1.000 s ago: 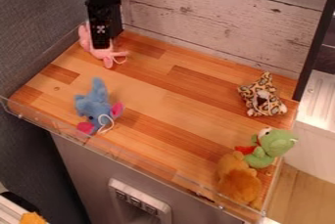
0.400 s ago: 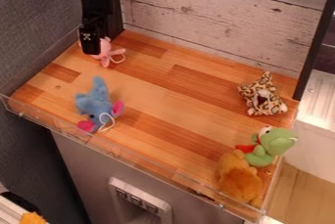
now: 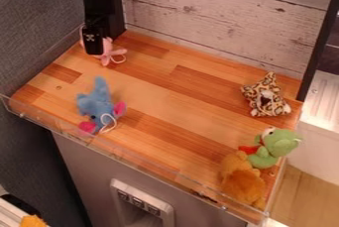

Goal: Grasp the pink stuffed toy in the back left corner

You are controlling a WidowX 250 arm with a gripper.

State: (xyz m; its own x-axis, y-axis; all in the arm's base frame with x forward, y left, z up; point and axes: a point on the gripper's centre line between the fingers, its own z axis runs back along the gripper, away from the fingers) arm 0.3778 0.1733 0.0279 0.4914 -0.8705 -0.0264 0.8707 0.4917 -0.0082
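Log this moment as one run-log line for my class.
gripper by pink plush | blue plush at view's left | spotted plush at right | green plush beside orange plush

The rectangular striped brown bench (image 3: 165, 92) looks like smooth wood with a slight sheen, edged in shiny clear plastic (image 3: 126, 153). The blue elephant toy (image 3: 97, 104) is fuzzy plush, and the pale plank wall (image 3: 225, 13) looks like matt, rough-grained wood.

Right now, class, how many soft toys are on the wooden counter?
5: pink toy partly behind the gripper, at the far left corner; blue toy near the left front edge; spotted toy at the right; green toy and orange toy together at the front right corner.
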